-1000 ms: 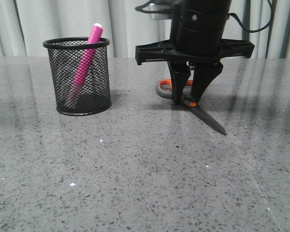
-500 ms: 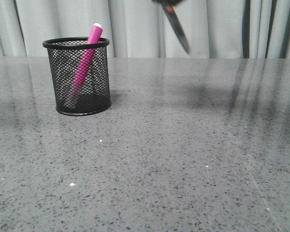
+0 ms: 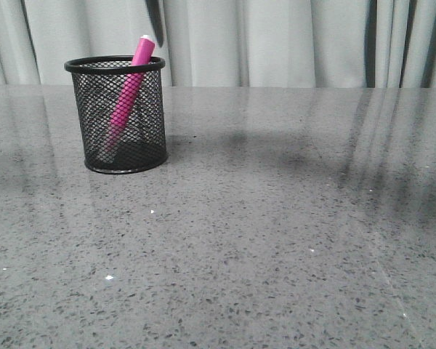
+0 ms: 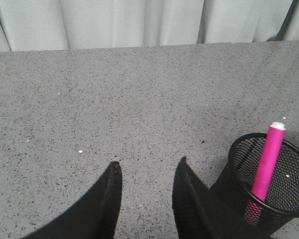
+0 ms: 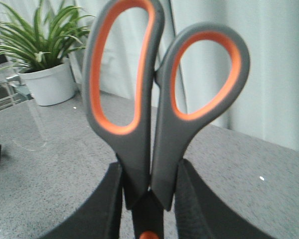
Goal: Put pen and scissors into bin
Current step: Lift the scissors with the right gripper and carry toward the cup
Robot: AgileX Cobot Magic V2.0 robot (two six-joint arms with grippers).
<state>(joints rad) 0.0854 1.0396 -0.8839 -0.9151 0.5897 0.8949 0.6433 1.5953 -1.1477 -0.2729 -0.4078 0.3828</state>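
Observation:
The black mesh bin (image 3: 120, 116) stands at the left of the table with the magenta pen (image 3: 131, 80) leaning inside it, white tip up. It also shows in the left wrist view (image 4: 269, 184) with the pen (image 4: 266, 162). My right gripper (image 5: 148, 174) is shut on the scissors (image 5: 159, 109) near the pivot, handles pointing away from the fingers. In the front view only the dark blade tip (image 3: 155, 22) shows at the top edge, just above the bin. My left gripper (image 4: 147, 167) is open and empty, beside the bin.
The table (image 3: 276, 218) is speckled grey stone with a grey curtain (image 3: 291, 36) behind. A potted plant (image 5: 45, 64) in a white pot stands off to one side in the right wrist view.
My right gripper lifted the scissors off the table and carried them up and left. The blade tip now hangs above the bin. The bin and pen have not moved.

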